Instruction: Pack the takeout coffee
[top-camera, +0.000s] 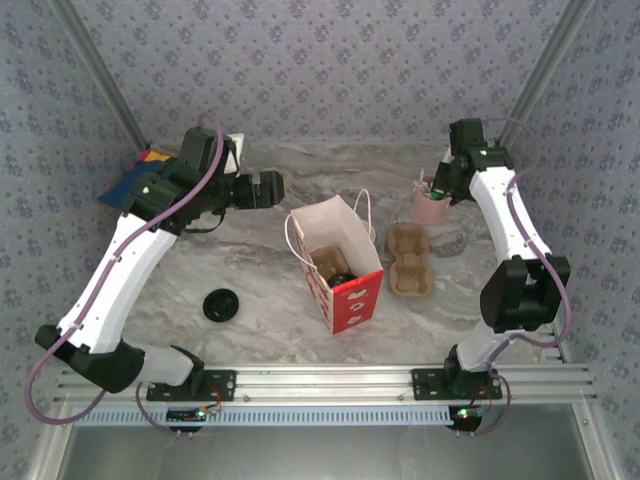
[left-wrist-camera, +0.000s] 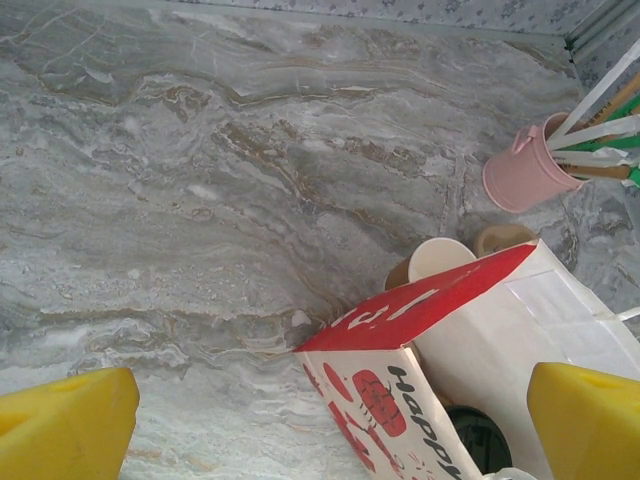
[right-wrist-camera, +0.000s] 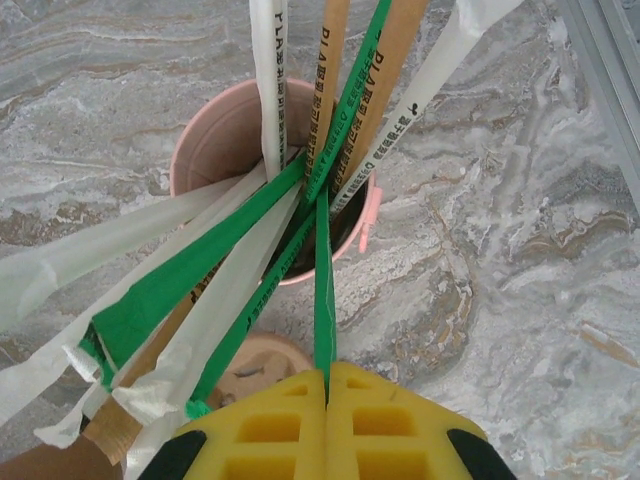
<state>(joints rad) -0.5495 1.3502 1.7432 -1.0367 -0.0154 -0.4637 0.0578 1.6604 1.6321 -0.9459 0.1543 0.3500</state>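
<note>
The takeout coffee (top-camera: 339, 275), a brown cup with a black lid (left-wrist-camera: 480, 436), stands inside the tilted red and white paper bag (top-camera: 345, 290). A second paper cup (left-wrist-camera: 440, 257), pale at its mouth, peeks out past the bag's red side (left-wrist-camera: 420, 305). My left gripper (top-camera: 272, 188) hovers left of and beyond the bag, wide open and holding nothing, with its yellow fingers (left-wrist-camera: 70, 425) apart. My right gripper (right-wrist-camera: 327, 372) is over the pink cup of straws (right-wrist-camera: 225, 125), shut on a green wrapped straw (right-wrist-camera: 324, 290) that still reaches into the cup.
A tan pulp cup carrier (top-camera: 410, 260) lies between the bag and the pink cup (top-camera: 430, 203). A loose black lid (top-camera: 220, 305) rests on the marble table (top-camera: 260, 330), front left. Coloured items (top-camera: 128, 180) lie at the far left corner. Patterned walls enclose the space.
</note>
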